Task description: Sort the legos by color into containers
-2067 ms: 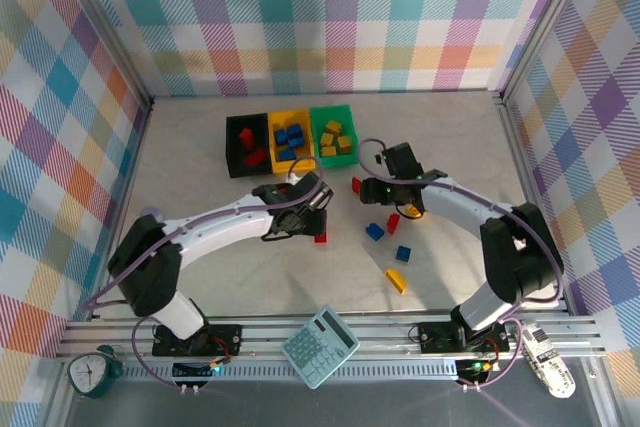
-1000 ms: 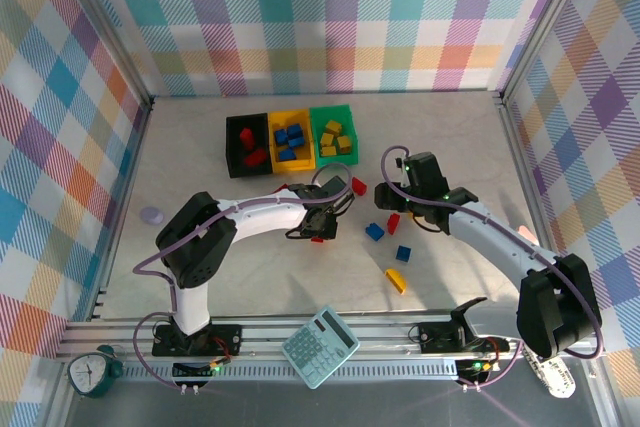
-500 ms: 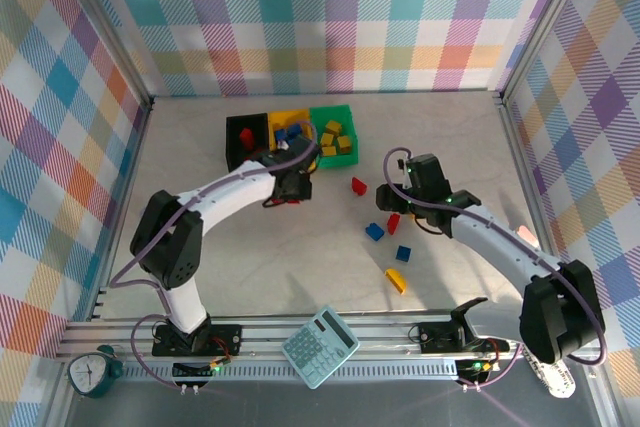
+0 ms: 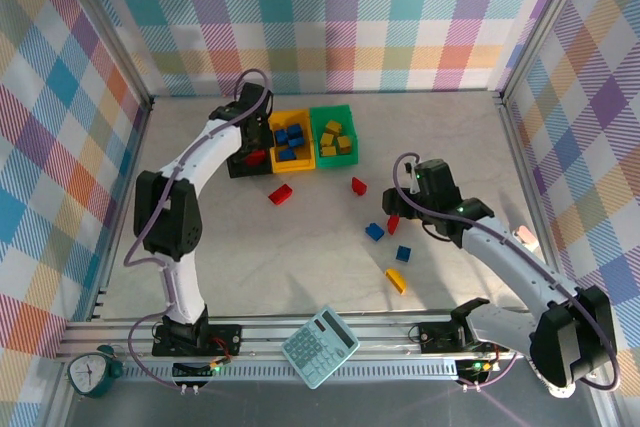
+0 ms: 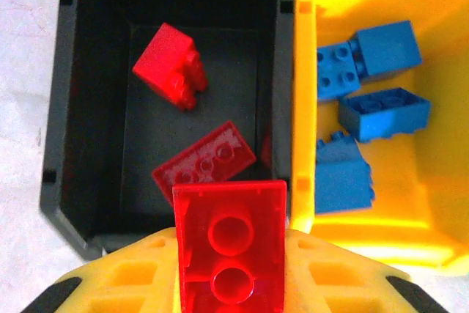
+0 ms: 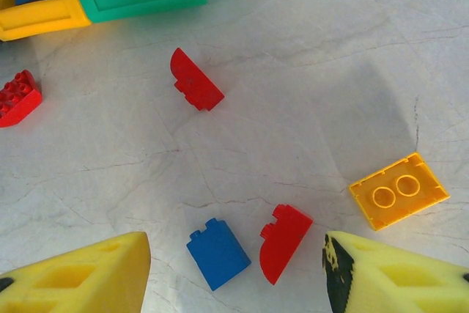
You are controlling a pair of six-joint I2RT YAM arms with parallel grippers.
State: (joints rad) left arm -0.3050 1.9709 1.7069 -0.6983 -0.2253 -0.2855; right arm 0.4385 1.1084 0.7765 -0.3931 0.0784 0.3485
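Swung back and leftward since half a second ago, from in front of the yellow bin (image 4: 292, 166) to above the black bin (image 5: 66, 108) touching its left side: meaning the left gripper (image 4: 252, 139), clenched on a red brick (image 5: 229, 236) with two round underside hollows turned to the wrist camera. Holding that brick over the near rim of the black bin. Below, inside the black bin, more red bricks (image 5: 172, 64), one lying flat and one tilted. Inside the yellow bin, blue bricks (image 5: 381, 111); inside the green bin (image 4: 333, 161), touching the yellow bin's right side, yellow bricks (image 4: 335, 137). Left uncovered on the tabletop (image 4: 450, 137) just in front of the yellow bin, a loose red brick (image 4: 281, 193). Farther right of the yellow bin and nearer the arm bases, hanging released with jaws partly open and nothing between them, the right gripper (image 6: 236, 258), barely shifted. Under it on the tabletop, a blue brick (image 6: 218, 252) just beside a curved red brick (image 6: 284, 243), with an upturned yellow brick (image 6: 398, 190) near. Well in front of the yellow bin, at the rail, a teal calculator (image 4: 320, 347); key markings too small to read
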